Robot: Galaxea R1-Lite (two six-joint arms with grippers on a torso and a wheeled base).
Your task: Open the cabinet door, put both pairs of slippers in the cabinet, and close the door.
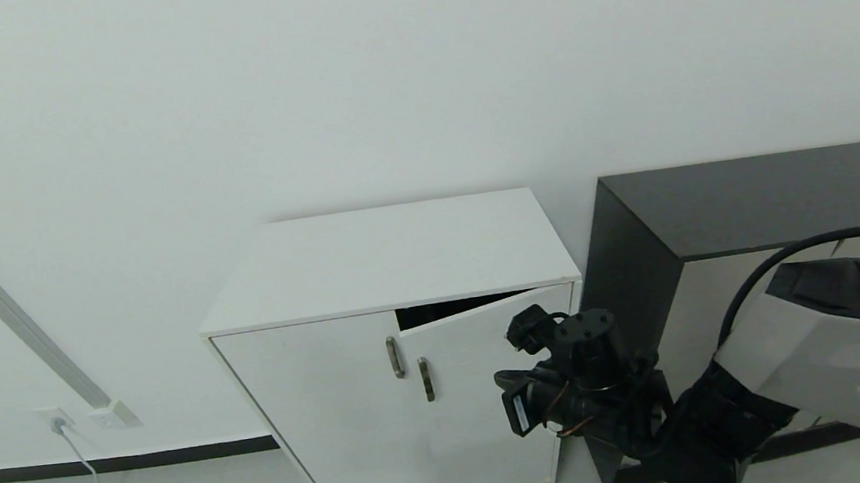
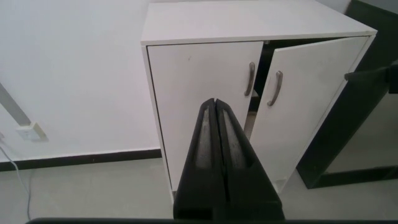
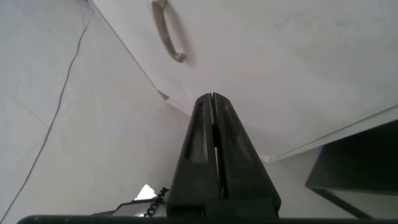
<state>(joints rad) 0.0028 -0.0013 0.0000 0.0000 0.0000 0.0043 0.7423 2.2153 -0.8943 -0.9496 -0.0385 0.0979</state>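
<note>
The white cabinet [image 1: 392, 257] stands against the wall with two doors. Its left door [image 1: 320, 410] is closed. The right door [image 1: 484, 394] is ajar, with a dark gap at its top edge. Each door has a metal handle [image 1: 426, 378] near the centre seam. My right gripper [image 1: 524, 333] is shut and empty, close to the right door's outer face [image 3: 280, 68], with that door's handle [image 3: 168, 31] beyond its tip. My left gripper [image 2: 214, 102] is shut and empty, held well back from the cabinet front [image 2: 205, 81].
A black cabinet [image 1: 749, 195] stands right beside the white one. On the wall at left there are a socket [image 1: 59, 423] with a hanging cable and a slanted cable duct [image 1: 2, 306]. Light floor tiles lie in front.
</note>
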